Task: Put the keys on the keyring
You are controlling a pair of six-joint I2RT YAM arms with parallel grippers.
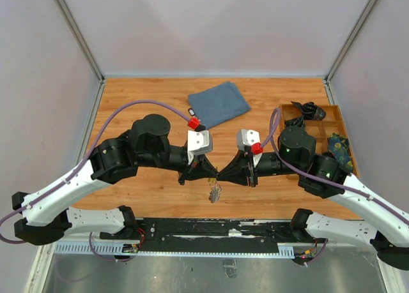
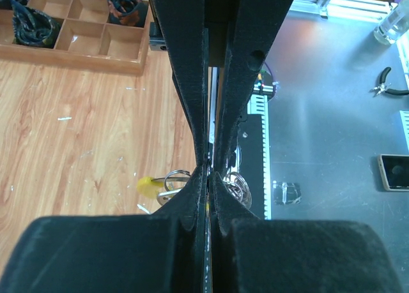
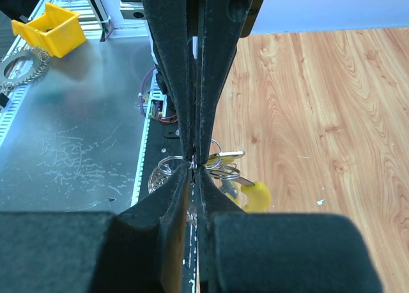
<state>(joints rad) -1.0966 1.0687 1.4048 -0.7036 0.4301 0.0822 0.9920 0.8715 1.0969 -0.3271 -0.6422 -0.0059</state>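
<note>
My two grippers meet tip to tip above the near middle of the wooden table. A bunch of keys (image 1: 215, 191) hangs just below that meeting point. The left gripper (image 1: 214, 173) (image 2: 210, 173) is shut on a thin wire of the keyring (image 2: 239, 189), whose loops stick out on both sides of its fingers. A key with a yellow head (image 2: 146, 184) (image 3: 256, 196) dangles on the table side. The right gripper (image 1: 225, 173) (image 3: 193, 167) is pinched shut on a small bit of the same ring wire at its tips. The ridged keyring (image 3: 157, 180) shows beside its fingers.
A blue cloth (image 1: 218, 104) lies at the back middle. A wooden compartment tray (image 1: 335, 109) (image 2: 96, 58) with dark items stands at the right edge. Off the table on the metal bench are pliers (image 2: 387, 85), a phone (image 2: 395, 172), a yellow bin (image 3: 50, 29) and a chain (image 3: 24, 71).
</note>
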